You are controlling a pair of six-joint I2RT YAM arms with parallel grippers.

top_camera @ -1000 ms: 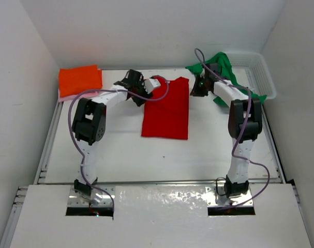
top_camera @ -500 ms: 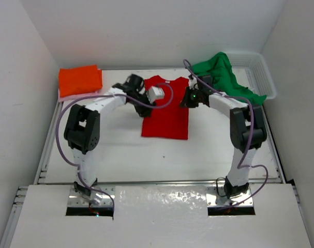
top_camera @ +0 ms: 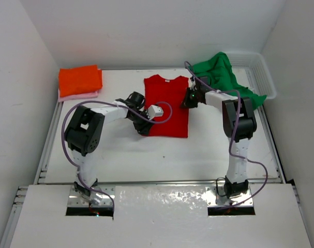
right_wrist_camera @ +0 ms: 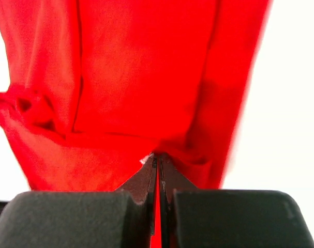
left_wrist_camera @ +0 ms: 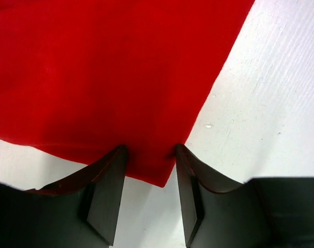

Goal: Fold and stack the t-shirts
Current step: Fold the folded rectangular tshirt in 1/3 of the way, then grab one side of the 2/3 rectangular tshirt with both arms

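- My left jaws stand apart and are not clenched, low over the tabletop [left_wrist_camera: 281, 77]. The near left corner of the red t-shirt [left_wrist_camera: 110, 67] lies in the gap between them, and white tabletop shows beside that corner.
- My right jaws are clenched on the red t-shirt. In the right wrist view a thin line of red cloth runs between the two pressed fingers [right_wrist_camera: 144, 183], and the cloth bunches in folds just in front of them.
- From above, the red t-shirt lies spread out between the two pairs of jaws. The left jaws are at its near left corner and the right jaws are at its far right edge, near the sleeve.
- The green t-shirt [top_camera: 224, 72] lies crumpled just behind the right jaws. It hangs partly over the white mesh basket [top_camera: 264, 77], which is further to their right.
- The orange t-shirt [top_camera: 80, 80] is folded and lies well to the left of the left jaws, in the far corner. It rests on top of the pink t-shirt [top_camera: 79, 95], of which I see only a thin edge.
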